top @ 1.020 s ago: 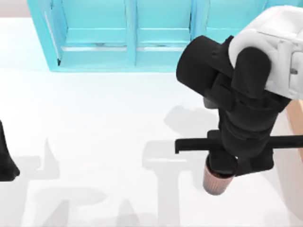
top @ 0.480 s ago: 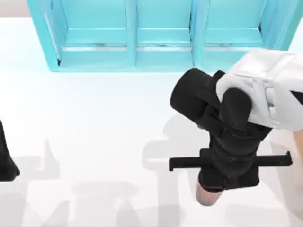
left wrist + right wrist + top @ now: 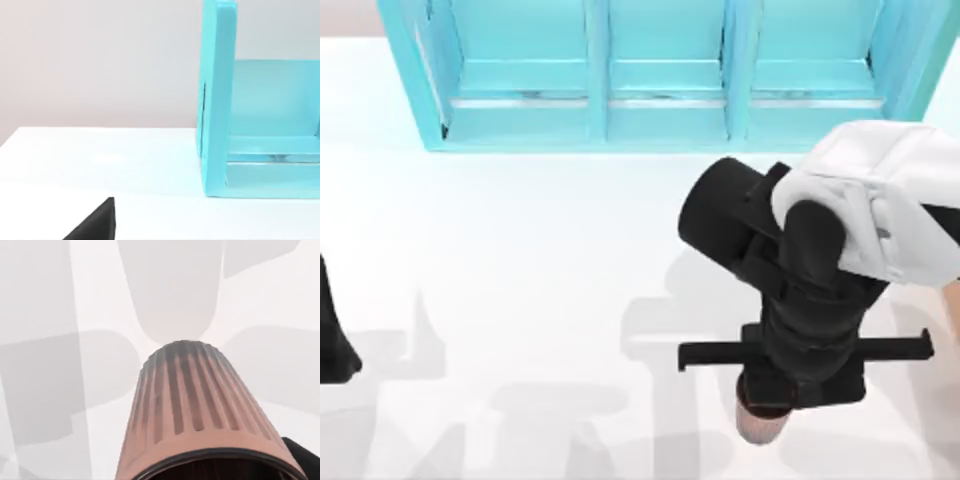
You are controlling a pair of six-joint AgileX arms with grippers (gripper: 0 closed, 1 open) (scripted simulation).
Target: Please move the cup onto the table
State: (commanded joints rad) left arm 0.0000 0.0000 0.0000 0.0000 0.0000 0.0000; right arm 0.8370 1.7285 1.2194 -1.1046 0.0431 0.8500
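**While the cup is carried, a set-down is prepared**

The cup (image 3: pixel 760 425) is held at its rim by the right gripper (image 3: pixel 767 392), clenched on it, above the table (image 3: pixel 520 260), in front of the shelf (image 3: pixel 600 80). Lowering until the base touches, then release, is called for next. The left arm is parked at the left edge.

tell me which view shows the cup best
The right wrist view: the cup sits close, its ribbed pink side plain. The top view shows just its lower part under the right hand.
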